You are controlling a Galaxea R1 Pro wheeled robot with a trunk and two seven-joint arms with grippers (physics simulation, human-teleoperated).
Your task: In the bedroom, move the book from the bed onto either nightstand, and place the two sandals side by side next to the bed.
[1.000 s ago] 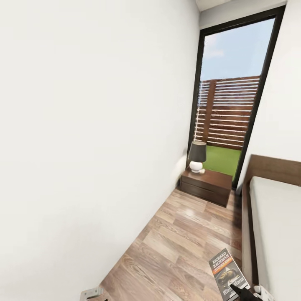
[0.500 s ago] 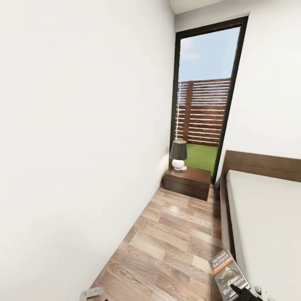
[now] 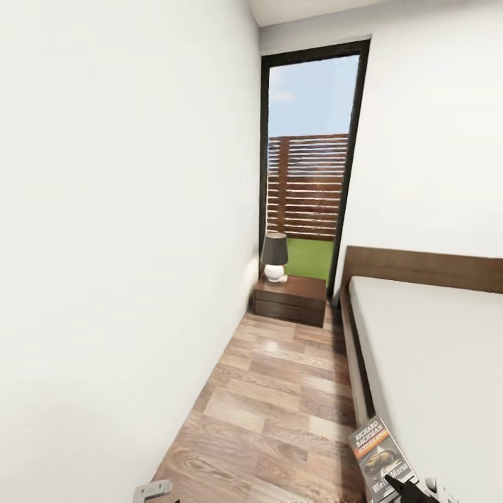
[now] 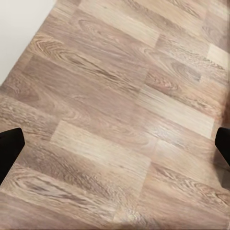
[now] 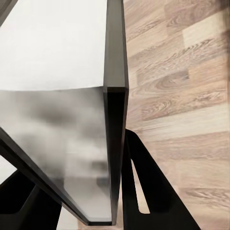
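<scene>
The book (image 3: 381, 455), dark with an orange band and white lettering, is held low at my right side over the floor beside the bed (image 3: 433, 349). My right gripper (image 3: 409, 490) is shut on its lower end. In the right wrist view the book (image 5: 114, 143) stands edge-on between the black fingers (image 5: 148, 191). The left gripper (image 4: 115, 148) is open wide over bare floor, nothing between its fingertips (image 4: 9, 148). A dark-brown nightstand (image 3: 290, 299) stands far ahead by the window, left of the headboard (image 3: 419, 269). The sandals are out of view.
A small lamp (image 3: 274, 256) with a dark shade sits on the nightstand's left half. A white wall (image 3: 119, 244) runs close along the left. A wood-plank floor strip (image 3: 279, 398) leads between wall and bed frame (image 3: 356, 363). A tall black-framed window (image 3: 311, 168) closes the far end.
The whole picture has shifted left, so the camera has turned right: more of the bed shows now. The book stays in my right gripper at the same spot in view.
</scene>
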